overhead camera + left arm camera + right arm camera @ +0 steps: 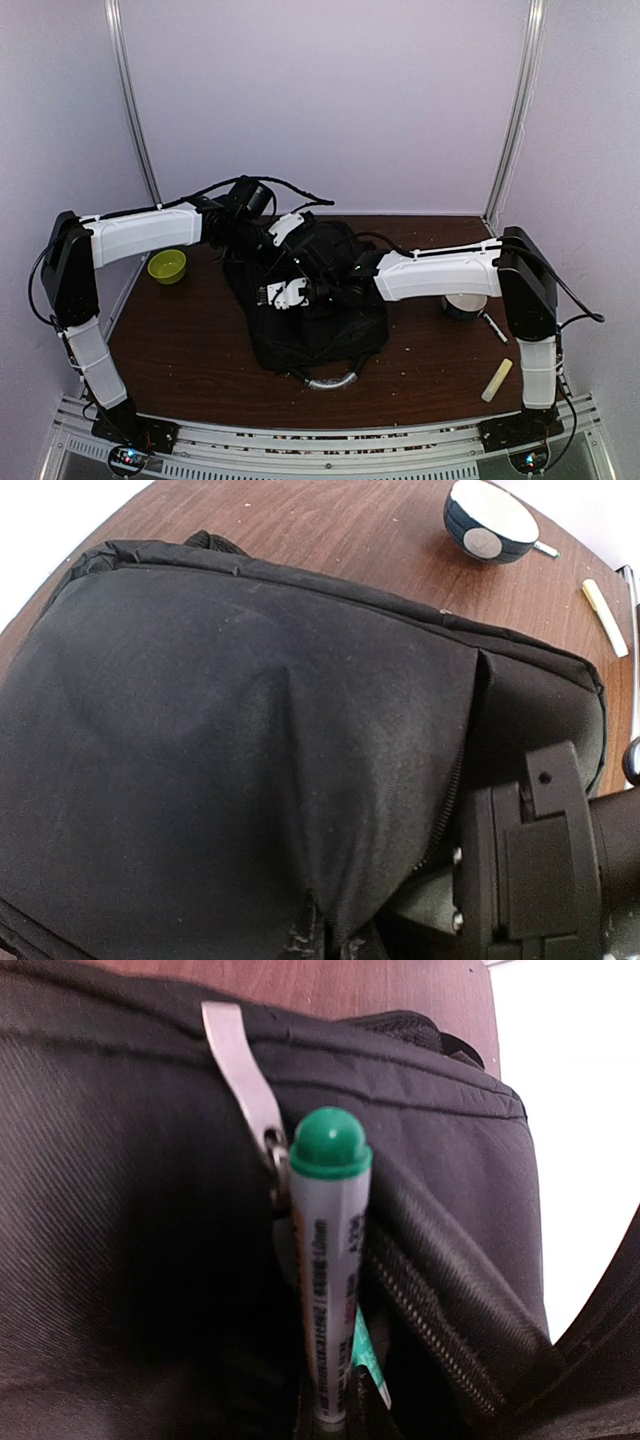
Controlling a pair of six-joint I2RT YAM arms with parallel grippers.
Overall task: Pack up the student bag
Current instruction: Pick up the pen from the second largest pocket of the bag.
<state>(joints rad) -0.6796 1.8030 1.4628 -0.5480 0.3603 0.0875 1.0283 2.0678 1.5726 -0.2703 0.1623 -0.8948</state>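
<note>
Top external, bag: large black soft fabric student bag lies flat near the middle of the brown wooden table. Its grey curved handle is at the near edge, toward the arm bases.
Bag zipper: the right wrist view shows a flat silver zipper pull on the dark fabric. A zipper track runs down to the right of it.
Marker: a white-barrelled marker with a round green cap sits just beside the pull, cap end pointing toward the camera. Its lower end is at the zipper gap; whether it is inside the gap cannot be told.
Right gripper: right gripper is over the middle of the bag. Its fingers are clamped on the marker.
Left gripper: left gripper is at the far part of the bag. Its wrist view is filled with black fabric and shows its fingertips clamped on the fabric.
Right of bag: a dark blue bowl with a white inside stands apart from the bag. A thin white pen lies just beside the bowl, and a pale yellow stick lies nearer the arm bases.
Left of bag: a lime-green bowl stands well apart from the bag.
</note>
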